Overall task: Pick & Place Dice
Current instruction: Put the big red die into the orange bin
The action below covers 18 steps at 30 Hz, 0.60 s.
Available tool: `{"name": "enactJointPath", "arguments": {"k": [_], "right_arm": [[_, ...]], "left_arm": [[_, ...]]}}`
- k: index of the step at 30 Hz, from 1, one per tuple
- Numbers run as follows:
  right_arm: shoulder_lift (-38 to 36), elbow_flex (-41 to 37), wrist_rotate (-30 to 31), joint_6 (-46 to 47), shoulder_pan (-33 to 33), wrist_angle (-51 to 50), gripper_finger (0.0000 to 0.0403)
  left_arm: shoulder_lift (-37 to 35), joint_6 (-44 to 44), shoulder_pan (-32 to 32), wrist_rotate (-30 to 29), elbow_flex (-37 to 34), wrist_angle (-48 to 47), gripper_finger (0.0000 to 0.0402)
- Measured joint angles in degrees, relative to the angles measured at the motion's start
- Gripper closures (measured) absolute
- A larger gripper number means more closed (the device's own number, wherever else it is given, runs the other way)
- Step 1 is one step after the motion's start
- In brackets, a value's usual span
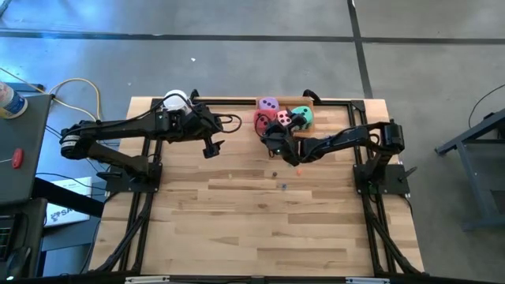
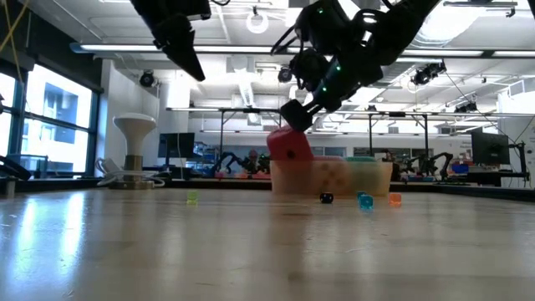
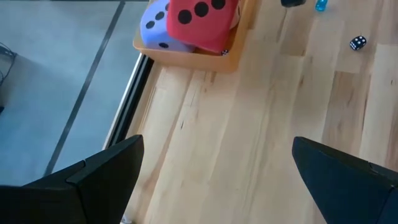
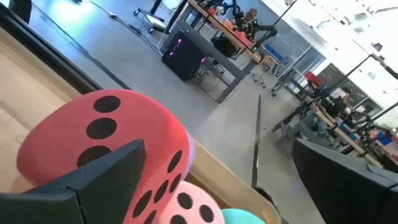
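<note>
The four dice are sitting together at the far edge of the table (image 1: 237, 197), in a see-through tray (image 3: 186, 57). The red die (image 1: 263, 121) is perching at the tray's near-left corner, leaning up over the rim. The purple die (image 1: 268, 104) is behind it, the pink die (image 1: 282, 118) is beside it, and the teal-green die (image 1: 302, 116) is on the right.

The right gripper (image 1: 272, 139) is hanging just above the red die with its fingers spread wide and nothing between them. The left gripper (image 1: 211, 147) is waiting well to the left of the tray, with its fingers spread wide too and holding nothing.

The dice are looking soft and squishy, like foam, so they are probably light and will not break. A soft cube may squash a bit when pinched. The best place to pinch seems to be two flat sides facing each other, near the middle, not the round corners, where fingers could slip off.
</note>
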Motion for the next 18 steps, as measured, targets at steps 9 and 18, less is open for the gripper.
{"name": "enactJointPath", "arguments": {"k": [9,18], "right_arm": [[-0.8,-0.1,0.0,2.0,0.2,-2.0,0.0003],[-6.5,-0.2,0.8,6.2,0.9,-9.6,0.0003]], "left_arm": [[0.8,0.0,0.3,2.7,-0.1,0.7,0.0002],[3.0,5.0,3.9,4.0,-7.4,20.7,0.0002]]}}
